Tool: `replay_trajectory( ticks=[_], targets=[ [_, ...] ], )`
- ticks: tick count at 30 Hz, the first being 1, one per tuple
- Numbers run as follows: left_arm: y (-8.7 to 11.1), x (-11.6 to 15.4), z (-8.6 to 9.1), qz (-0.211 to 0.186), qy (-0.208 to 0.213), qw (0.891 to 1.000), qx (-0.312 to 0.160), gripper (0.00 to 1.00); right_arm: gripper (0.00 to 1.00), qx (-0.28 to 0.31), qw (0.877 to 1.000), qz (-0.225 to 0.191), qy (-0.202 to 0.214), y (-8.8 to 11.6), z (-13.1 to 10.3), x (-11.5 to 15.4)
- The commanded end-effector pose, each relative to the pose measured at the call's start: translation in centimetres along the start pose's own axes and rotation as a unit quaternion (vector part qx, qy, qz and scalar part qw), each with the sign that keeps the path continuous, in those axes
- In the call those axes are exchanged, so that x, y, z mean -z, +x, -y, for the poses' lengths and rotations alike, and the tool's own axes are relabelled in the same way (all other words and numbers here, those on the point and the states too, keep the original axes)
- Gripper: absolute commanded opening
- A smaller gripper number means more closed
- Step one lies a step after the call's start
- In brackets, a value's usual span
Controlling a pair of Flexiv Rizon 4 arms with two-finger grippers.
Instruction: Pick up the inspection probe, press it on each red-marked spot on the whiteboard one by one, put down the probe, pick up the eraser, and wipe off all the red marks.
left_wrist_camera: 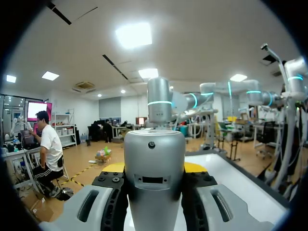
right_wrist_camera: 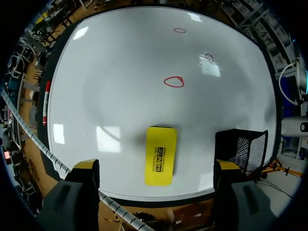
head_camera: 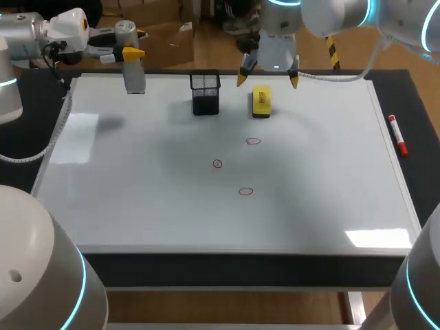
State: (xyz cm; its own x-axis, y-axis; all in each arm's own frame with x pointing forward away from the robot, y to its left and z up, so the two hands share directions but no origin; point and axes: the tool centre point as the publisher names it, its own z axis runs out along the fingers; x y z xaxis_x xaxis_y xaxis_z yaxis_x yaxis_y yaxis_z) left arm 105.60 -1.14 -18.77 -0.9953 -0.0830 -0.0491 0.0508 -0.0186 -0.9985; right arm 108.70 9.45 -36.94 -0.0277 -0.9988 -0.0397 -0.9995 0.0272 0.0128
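Head view, left gripper [head_camera: 130, 55] grasping probe [head_camera: 135, 79], right gripper [head_camera: 268, 79] released above yellow eraser [head_camera: 261, 100]

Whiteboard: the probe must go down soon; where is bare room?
Bare for the inspection probe: the left part between the whiteboard's left edge and the red marks, the front strip nearer than them, and the right part toward the marker. Crowded: far middle, with mesh holder, eraser and right end effector hovering.
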Motion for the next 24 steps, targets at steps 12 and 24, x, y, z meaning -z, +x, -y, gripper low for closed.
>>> replay_trajectory(
  ticks=[12,24],
  targets=[
    [-0.1,0.0,0.1,-0.001,0.000,1.000,0.000,0.00,1.00,0.001,1.000,0.000,-0.002,-0.3,1.3,-2.7],
    [-0.1,0.0,0.1,-0.001,0.000,1.000,0.000,0.00,1.00,-0.009,1.000,0.005,-0.012,-0.3,1.7,-3.6]
  ],
)
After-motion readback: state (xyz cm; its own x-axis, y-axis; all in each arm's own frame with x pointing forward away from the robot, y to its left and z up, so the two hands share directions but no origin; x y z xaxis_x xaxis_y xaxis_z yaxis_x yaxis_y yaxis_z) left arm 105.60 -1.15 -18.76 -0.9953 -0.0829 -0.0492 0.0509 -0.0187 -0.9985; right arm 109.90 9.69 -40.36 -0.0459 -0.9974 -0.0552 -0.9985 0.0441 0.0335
